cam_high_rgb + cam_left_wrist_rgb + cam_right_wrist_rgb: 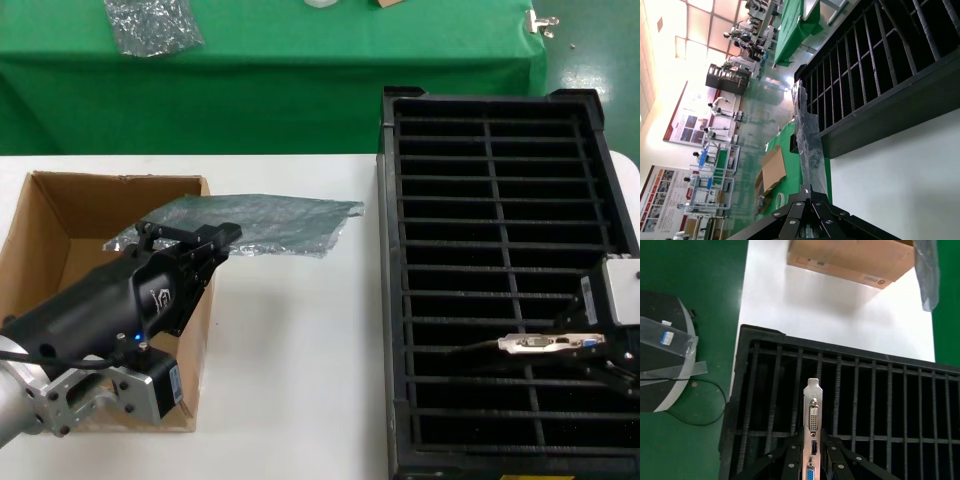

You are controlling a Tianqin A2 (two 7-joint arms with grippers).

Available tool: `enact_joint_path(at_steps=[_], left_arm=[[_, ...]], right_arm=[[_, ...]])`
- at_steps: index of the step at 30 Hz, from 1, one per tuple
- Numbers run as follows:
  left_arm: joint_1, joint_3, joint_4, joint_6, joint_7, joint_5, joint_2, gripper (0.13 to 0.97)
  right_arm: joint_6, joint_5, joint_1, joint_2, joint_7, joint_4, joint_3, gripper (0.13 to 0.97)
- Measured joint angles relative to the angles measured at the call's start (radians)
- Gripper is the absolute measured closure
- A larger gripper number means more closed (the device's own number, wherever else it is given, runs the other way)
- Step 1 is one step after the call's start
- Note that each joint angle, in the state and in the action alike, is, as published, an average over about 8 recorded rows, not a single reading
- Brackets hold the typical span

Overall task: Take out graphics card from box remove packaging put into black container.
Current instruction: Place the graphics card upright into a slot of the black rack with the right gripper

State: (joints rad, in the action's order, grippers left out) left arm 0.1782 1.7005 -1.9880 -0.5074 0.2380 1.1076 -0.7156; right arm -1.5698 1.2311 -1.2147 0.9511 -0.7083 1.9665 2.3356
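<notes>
My left gripper is shut on one end of the crinkly grey-blue packaging bag and holds it flat above the white table, beside the brown cardboard box. In the left wrist view the bag runs straight out from the shut left gripper. My right gripper is shut on the graphics card, held on edge over the near right rows of the black container. In the right wrist view the silver bracket with white and blue ports stands between the fingers.
A similar silvery bag lies on the green cloth table behind. The white table shows between box and container. The right wrist view shows the box, the bag's end and a round base on the floor.
</notes>
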Motion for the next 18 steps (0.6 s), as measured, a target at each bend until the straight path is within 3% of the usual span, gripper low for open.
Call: enact_joint_path(at_steps=[18], left_arm=[[0.0, 0.0, 0.0, 0.0, 0.0, 0.0, 0.0, 0.958]], right_arm=[[0.0, 0.003, -0.045, -0.032, 0.051, -0.07, 0.061, 0.907]])
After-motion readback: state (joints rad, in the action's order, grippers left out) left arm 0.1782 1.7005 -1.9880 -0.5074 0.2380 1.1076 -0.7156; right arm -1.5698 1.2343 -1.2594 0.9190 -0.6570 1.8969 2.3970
